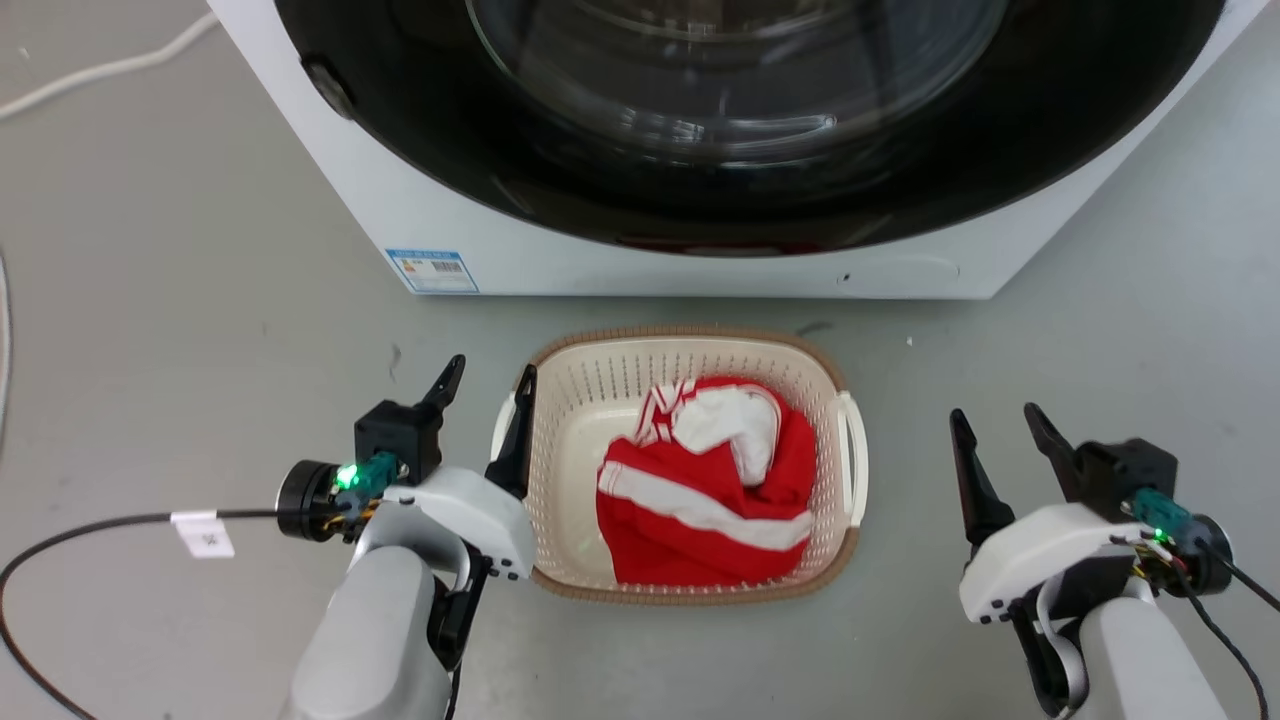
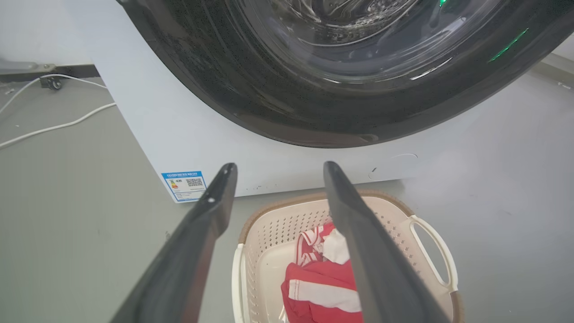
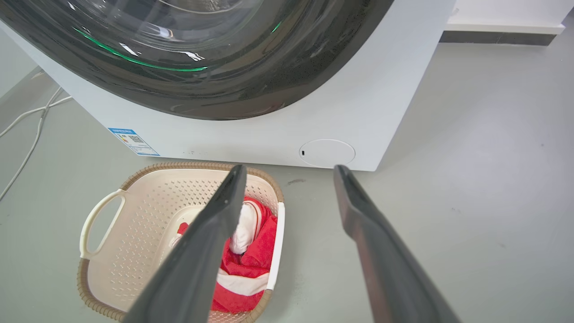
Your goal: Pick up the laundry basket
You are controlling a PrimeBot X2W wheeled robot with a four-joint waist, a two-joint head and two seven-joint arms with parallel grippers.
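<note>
Before washing machine [image 1: 560, 265], laundry basket [image 1: 690, 333]: left fingers [image 1: 515, 430] wide at its handle [image 1: 499, 432]; right fingers [image 1: 975, 480] wide, well apart.

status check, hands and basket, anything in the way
Left hand open over the left side of the laundry basket; right hand open, clear of it. Basket on floor, red-and-white cloth inside. Washing machine close behind.

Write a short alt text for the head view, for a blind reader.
A cream laundry basket holding a red and white garment stands on the grey floor before a white washing machine. The open left gripper is at its left handle; the open right gripper is apart, to its right.
</note>
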